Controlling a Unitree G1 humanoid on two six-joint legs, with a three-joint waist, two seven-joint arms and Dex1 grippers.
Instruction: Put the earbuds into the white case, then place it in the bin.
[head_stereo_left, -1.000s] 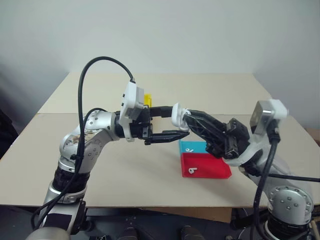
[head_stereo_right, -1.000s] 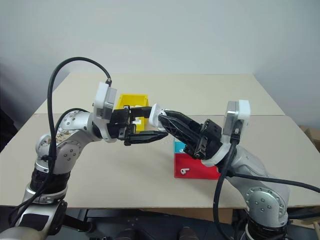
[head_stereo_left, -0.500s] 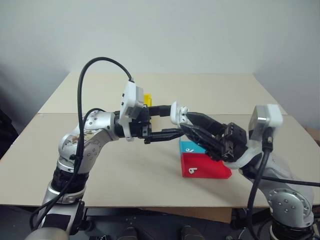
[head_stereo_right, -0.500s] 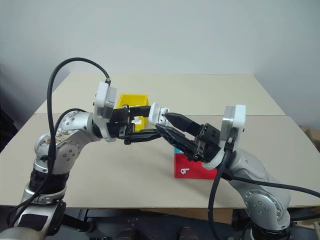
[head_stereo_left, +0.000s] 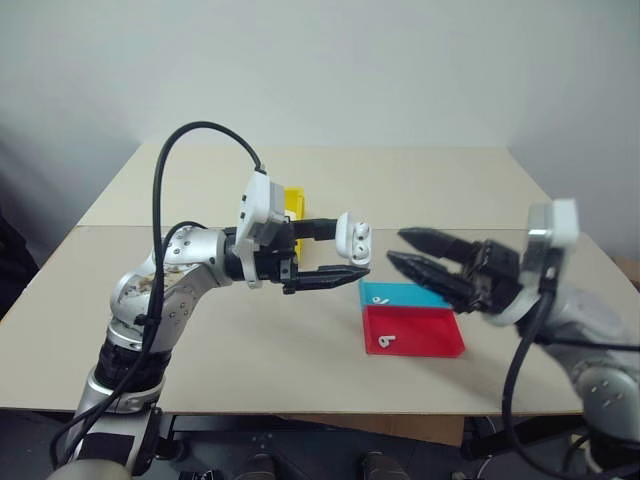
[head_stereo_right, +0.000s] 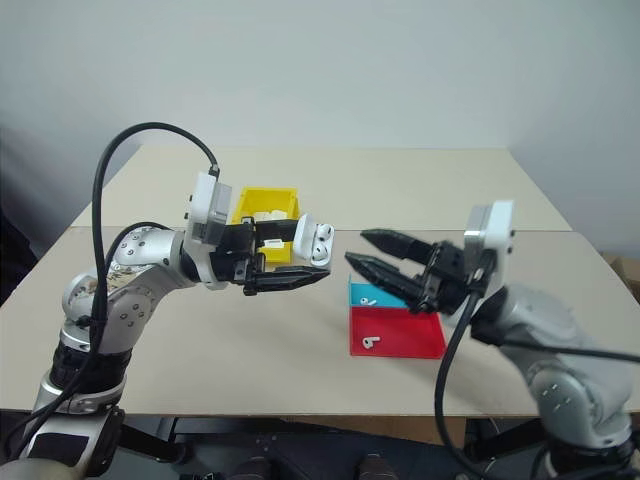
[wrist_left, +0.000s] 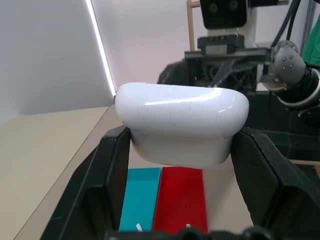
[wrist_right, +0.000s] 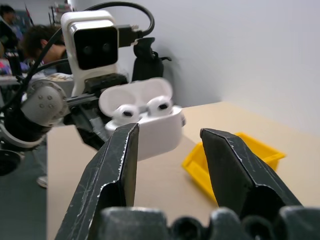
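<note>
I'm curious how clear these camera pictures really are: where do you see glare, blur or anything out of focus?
Left wrist view: a bright streak of glare crosses the glossy white case, and a thin line of light runs up the wall. Right wrist view: the white case looks soft, and the people behind are blurred. Left eye view: even, soft lighting, with the right gripper slightly smeared.

white case (head_stereo_left: 353, 233): glossy white | bin (head_stereo_right: 266, 203): bright yellow | trays: blue tray (head_stereo_left: 402, 294), red tray (head_stereo_left: 412, 332) | worktop (head_stereo_left: 250, 330): pale beige | claws: black
</note>
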